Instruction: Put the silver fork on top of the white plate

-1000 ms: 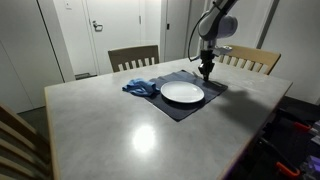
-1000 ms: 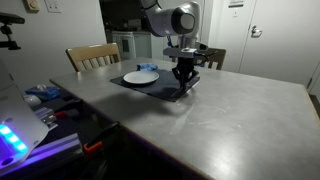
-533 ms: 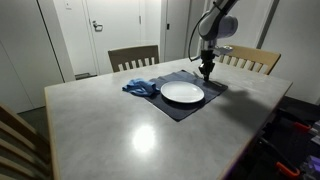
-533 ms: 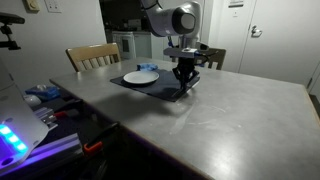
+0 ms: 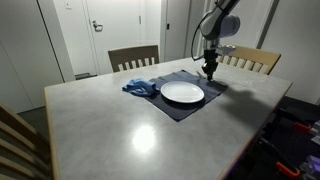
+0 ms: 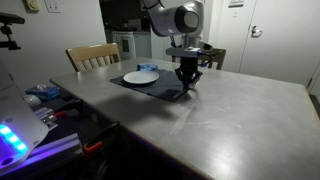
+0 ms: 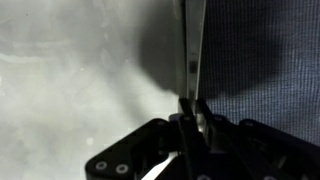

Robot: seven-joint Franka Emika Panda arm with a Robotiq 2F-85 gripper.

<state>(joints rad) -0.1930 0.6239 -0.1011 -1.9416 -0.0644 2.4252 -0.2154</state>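
Observation:
The white plate (image 5: 182, 92) lies on a dark placemat (image 5: 186, 109) on the grey table; it also shows in the other exterior view (image 6: 140, 77). My gripper (image 5: 210, 70) hangs just past the mat's edge, beside the plate, and shows in the other exterior view (image 6: 186, 79) too. In the wrist view the jaws (image 7: 192, 112) are shut on the handle of the silver fork (image 7: 191, 45), which reaches out over the line between the bare table and the dark mat (image 7: 270, 60). The fork is only a thin line in both exterior views.
A crumpled blue cloth (image 5: 140, 87) lies at the mat's edge next to the plate. Wooden chairs (image 5: 134, 57) (image 5: 250, 60) stand at the far side of the table. A cluttered bench (image 6: 40, 105) stands beside the table edge.
My gripper with the fork has shifted slightly sideways from the mat's edge. The plate and the cloth have not moved.

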